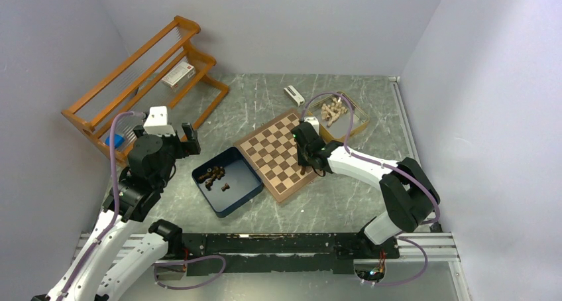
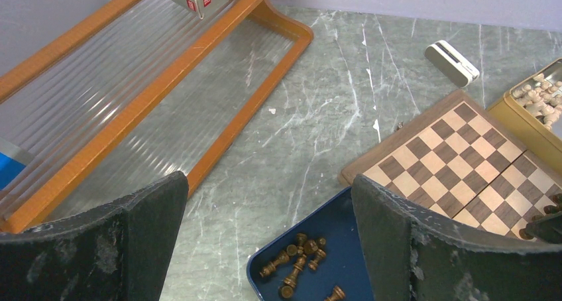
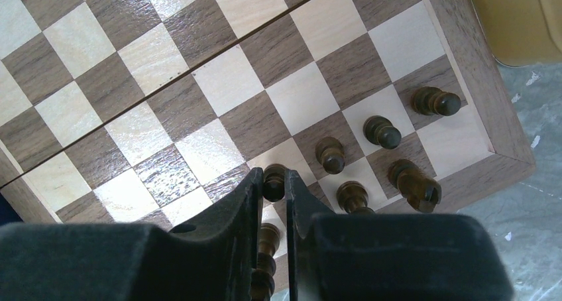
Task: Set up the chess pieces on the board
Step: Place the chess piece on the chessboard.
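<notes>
Right hand [image 3: 274, 178] points down at the board [image 3: 152, 56], pinching a chess piece [image 3: 274, 187].

I see dark brown chess pieces [image 3: 383, 132]. The board [image 3: 152, 62] has light tan and dark brown squares in checks. The box [image 1: 244, 176] is dark blue.

A: Anything hidden by the board [image 3: 152, 115]'s edge?
B: The right gripper [image 3: 274, 183] covers most of one dark piece [image 3: 274, 185]; a second piece [image 3: 267, 238] beneath it, perhaps a pawn, shows only partly.
</notes>
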`<action>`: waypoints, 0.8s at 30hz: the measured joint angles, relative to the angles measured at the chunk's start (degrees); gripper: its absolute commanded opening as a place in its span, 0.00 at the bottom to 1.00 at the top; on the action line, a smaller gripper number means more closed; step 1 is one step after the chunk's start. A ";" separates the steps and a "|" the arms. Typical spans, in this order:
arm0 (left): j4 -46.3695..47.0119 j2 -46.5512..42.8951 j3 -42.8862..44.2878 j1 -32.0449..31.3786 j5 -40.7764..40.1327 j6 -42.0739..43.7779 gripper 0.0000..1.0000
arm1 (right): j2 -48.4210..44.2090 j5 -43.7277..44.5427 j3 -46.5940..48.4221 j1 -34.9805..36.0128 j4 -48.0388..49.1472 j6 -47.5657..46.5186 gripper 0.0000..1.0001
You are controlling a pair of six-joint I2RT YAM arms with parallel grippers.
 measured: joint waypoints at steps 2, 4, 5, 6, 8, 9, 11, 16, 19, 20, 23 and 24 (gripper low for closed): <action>-0.02 0.00 0.00 0.00 0.00 0.00 0.98 | 0.04 0.00 0.02 0.00 -0.02 0.04 0.22; 0.00 0.00 0.00 0.00 0.00 0.00 0.98 | 0.11 0.00 0.11 0.00 -0.04 0.07 0.24; -0.02 0.00 0.00 0.00 0.00 -0.02 0.98 | 0.09 -0.02 0.11 0.00 -0.09 0.11 0.24; 0.00 0.00 0.00 0.00 0.00 0.00 0.98 | 0.09 0.00 0.11 0.00 -0.11 0.13 0.25; 0.00 0.00 0.00 0.00 0.00 0.00 0.98 | 0.11 0.00 0.11 0.00 -0.24 0.15 0.26; 0.00 0.00 0.00 0.00 0.00 -0.02 0.98 | 0.09 -0.02 0.17 0.00 -0.42 0.17 0.27; 0.00 0.00 0.00 0.00 0.02 0.00 0.98 | 0.09 -0.17 0.42 0.00 -0.61 0.15 0.28; -0.02 0.00 0.00 0.00 0.22 0.00 0.98 | 0.09 -0.39 1.79 0.00 -0.83 0.17 0.29; 0.00 0.00 0.00 0.00 0.35 0.00 0.98 | 0.09 -0.37 2.80 0.00 -0.85 0.15 0.29; 0.00 0.00 0.00 0.00 0.37 0.00 0.98 | 0.09 -0.37 3.04 -0.02 -0.94 0.15 0.30; 0.00 0.00 0.00 0.00 0.55 0.00 0.98 | 0.09 -0.33 4.09 -0.02 -1.97 0.15 0.30; -0.02 0.00 0.00 0.00 0.61 0.00 0.98 | 0.09 -0.31 4.57 -0.02 -2.32 0.15 0.30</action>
